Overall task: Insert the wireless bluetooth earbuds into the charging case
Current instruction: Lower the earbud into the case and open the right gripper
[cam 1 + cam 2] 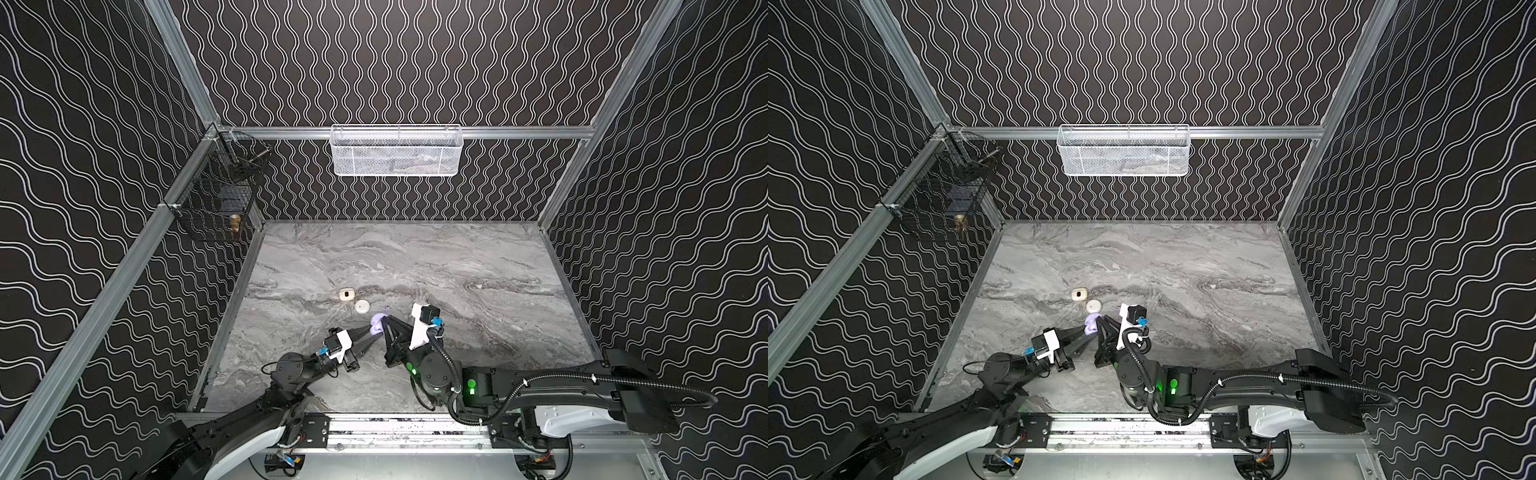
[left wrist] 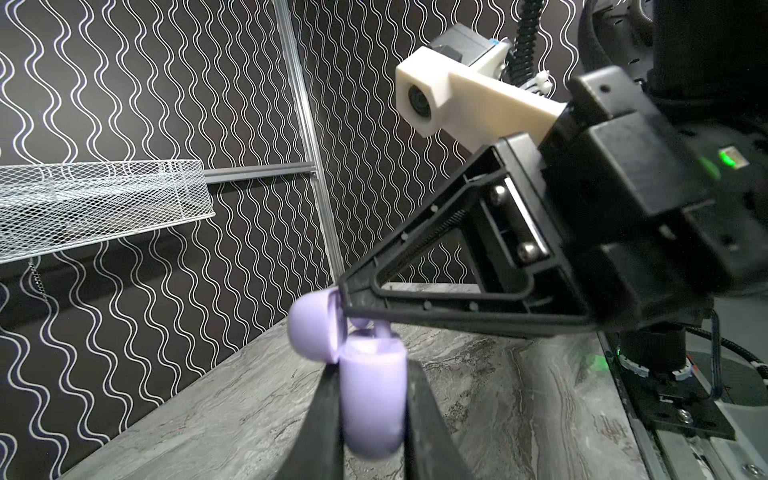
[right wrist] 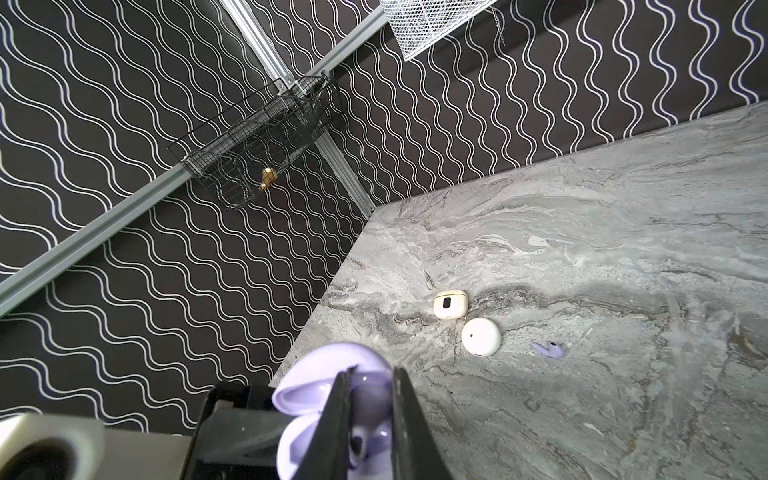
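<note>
Clamped across its body by the left gripper [image 2: 372, 368], fingers closed hard on both flanks: lavender charging case [image 2: 372, 415], upright, lid [image 2: 311, 328] swung back on its hinge, seemingly held clear of the marble table [image 2: 519, 395]. At the case's open mouth, pinched between the almost-closed tips of the right gripper [image 3: 370, 384]: one lavender earbud [image 3: 370, 397], tucked close under the raised lid and low enough to look partly inside. Fully seated or not: hard to tell, pocket hidden behind the black fingers. Neighbouring pocket filled or empty: impossible to say. Judged as the insertion step itself, bud at the pocket and not yet released. Near the case on its far side, flat on the table and apart from both grippers: second lavender earbud [image 3: 548, 350], loose, waiting. Also on that far side, near as well: white round case [image 3: 481, 336], shut. Farther out again from the lavender case: cream case [image 3: 450, 304], shut too, neither looking like part of this pairing. Next move, as a guess: press the held bud straight down, stem lined up with its pocket, left grip kept steady against any twist of the case, release only once seated. Small parts, tight fit, so slow and square rather than forceful. Then back off the right gripper, fetch the loose bud, seat it likewise, fold the lid down
</note>
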Controlling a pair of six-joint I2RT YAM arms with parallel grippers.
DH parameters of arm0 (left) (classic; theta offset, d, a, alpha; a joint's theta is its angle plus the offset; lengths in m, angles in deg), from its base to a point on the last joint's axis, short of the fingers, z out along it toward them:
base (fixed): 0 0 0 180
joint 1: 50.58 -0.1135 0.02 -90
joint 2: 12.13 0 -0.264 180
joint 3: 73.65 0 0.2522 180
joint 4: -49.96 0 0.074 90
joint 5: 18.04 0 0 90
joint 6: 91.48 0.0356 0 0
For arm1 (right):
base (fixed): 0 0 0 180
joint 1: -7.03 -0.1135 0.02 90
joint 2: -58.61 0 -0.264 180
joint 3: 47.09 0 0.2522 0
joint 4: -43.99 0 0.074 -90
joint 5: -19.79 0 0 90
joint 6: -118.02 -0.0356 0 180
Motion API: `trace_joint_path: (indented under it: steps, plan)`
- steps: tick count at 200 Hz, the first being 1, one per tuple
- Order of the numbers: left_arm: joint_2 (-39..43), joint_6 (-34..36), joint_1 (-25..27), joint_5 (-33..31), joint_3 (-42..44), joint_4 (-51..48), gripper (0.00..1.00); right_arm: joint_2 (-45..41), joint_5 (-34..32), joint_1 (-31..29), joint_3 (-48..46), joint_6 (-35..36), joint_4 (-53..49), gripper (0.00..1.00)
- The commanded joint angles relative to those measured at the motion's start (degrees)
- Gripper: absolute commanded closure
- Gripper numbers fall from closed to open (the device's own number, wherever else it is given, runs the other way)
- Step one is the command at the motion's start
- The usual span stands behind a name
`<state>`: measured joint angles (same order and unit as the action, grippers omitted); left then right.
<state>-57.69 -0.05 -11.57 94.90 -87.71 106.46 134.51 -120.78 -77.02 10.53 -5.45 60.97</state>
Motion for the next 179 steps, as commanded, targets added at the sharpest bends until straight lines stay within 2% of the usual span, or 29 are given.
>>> trace_joint_path:
  steps: [1, 36, 55, 68, 87, 118, 134, 143, 153, 179]
  plan:
    - [0.88, -0.66, -0.07, -4.35, 3.02, 0.52, 1.0, 0.04, 4.01, -0.96, -0.85, 0.03, 1.69, 0.78]
    - [1.11, -0.39, -0.08, -4.33, 3.02, 0.27, 1.0, -0.64, 3.0, -1.29, -0.66, 0.98, 1.07, 0.66]
    - [0.65, -0.46, -0.07, -4.04, 3.02, 0.93, 1.0, -1.59, 1.13, -1.38, -0.88, 1.64, 0.7, 0.52]
    - [0.37, -0.55, -0.09, -4.21, 3.02, 0.91, 1.0, -3.01, 0.01, -1.38, -1.03, 2.48, -0.16, 0.48]
    - [0.04, -0.75, -0.14, -4.09, 2.98, 1.28, 1.0, -6.23, -2.47, -1.38, -2.19, 3.46, -1.34, 0.46]
    - [0.19, -0.66, -0.08, -4.33, 3.02, 0.86, 1.0, -11.47, -7.3, -1.3, -4.45, 6.99, -2.58, 0.48]
    - [0.12, -1.71, -0.12, -5.66, 3.02, 0.08, 1.0, -12.29, -9.03, 1.11, -2.96, 6.23, -9.16, 0.48]
    - [-0.01, -2.71, -0.14, -7.67, 3.02, -0.6, 1.0, -11.55, -6.0, 5.89, -0.95, 2.62, -16.6, 0.48]
    - [-0.22, -3.37, -0.12, -10.38, 3.01, -2.13, 1.0, -9.8, 3.04, 12.18, 1.43, -1.92, -24.68, 0.5]
    - [-0.89, -6.62, -1.74, -19.13, 3.02, -7.37, 1.0, -0.59, 18.51, 24.61, 5.44, -4.2, -31.16, 0.49]
